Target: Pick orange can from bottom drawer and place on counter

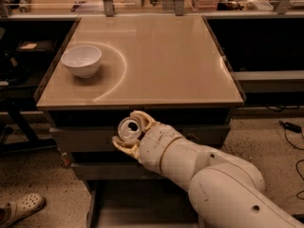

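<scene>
My gripper (129, 131) is shut on the orange can (128, 128), whose silver top with its dark opening faces the camera. The can is held in front of the upper drawer fronts, just below the front edge of the counter (156, 56). The bottom drawer (137, 205) is pulled open below my arm; its flat grey floor shows and my white arm covers its right part. The counter is glossy beige with a faint curved arc mark.
A white bowl (81, 60) stands on the counter's left side. Two closed grey drawer fronts (85, 139) lie behind the can. A foot in a white clog (21, 208) is on the floor at lower left. Cables (289, 127) lie on the floor at right.
</scene>
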`<state>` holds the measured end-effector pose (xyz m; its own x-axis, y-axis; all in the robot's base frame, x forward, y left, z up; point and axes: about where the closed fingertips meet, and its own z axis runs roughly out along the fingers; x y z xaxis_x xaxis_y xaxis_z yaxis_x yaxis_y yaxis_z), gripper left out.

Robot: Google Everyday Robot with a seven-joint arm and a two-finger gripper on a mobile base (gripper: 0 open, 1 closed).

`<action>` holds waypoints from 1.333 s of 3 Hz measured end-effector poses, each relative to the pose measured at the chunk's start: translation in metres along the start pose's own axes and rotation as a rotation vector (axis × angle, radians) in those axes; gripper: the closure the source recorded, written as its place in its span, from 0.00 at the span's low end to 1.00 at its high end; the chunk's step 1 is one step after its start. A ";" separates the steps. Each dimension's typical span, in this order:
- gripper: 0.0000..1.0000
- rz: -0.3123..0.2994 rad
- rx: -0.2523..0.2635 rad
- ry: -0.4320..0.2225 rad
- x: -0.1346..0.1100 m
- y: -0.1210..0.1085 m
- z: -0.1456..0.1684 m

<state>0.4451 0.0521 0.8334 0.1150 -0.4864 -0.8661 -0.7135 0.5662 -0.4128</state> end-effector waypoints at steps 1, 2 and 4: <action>1.00 -0.017 0.047 0.004 -0.016 -0.031 -0.011; 1.00 -0.046 0.085 0.040 -0.031 -0.082 -0.021; 1.00 -0.032 0.106 0.041 -0.037 -0.102 -0.024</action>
<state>0.4976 -0.0038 0.9141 0.1064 -0.5310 -0.8407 -0.6327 0.6160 -0.4692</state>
